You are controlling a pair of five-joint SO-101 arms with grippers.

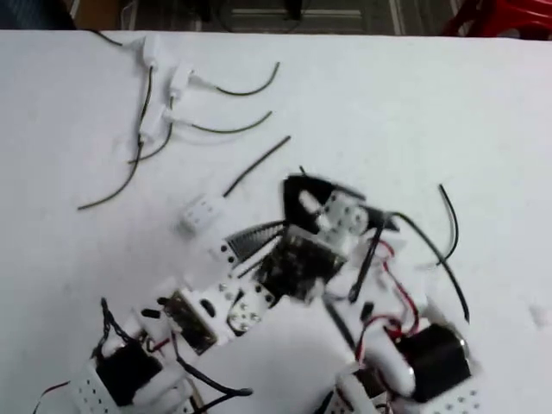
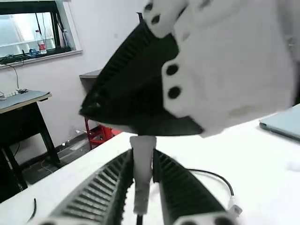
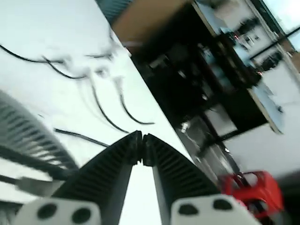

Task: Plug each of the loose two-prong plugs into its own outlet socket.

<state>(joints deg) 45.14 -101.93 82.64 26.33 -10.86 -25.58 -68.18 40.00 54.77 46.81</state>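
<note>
We are at the step of carrying one plug to a socket. Our left gripper (image 2: 143, 157) is closed on a white plug (image 2: 142, 180), which sits between its two ribbed fingers. The right gripper (image 3: 142, 139) is pinched together at the tips, and we see nothing in it. It sits just in front of the left gripper, very near that plug.

The outlet socket (image 1: 200, 214) is a small white block. It lies on the bench (image 1: 414, 103) near the left arm, apart from both grippers. More loose plugs (image 1: 179, 82) with dark wires lie at the far side of the bench, well apart from the socket.

We cannot see the prongs of the plug in the gripper, so we cannot tell which way they point. We think the next move is to turn the plug so its prongs face the holes in the socket. Then it needs lining up and a gentle push in. The right gripper may need to hold the block so it does not slide.
</note>
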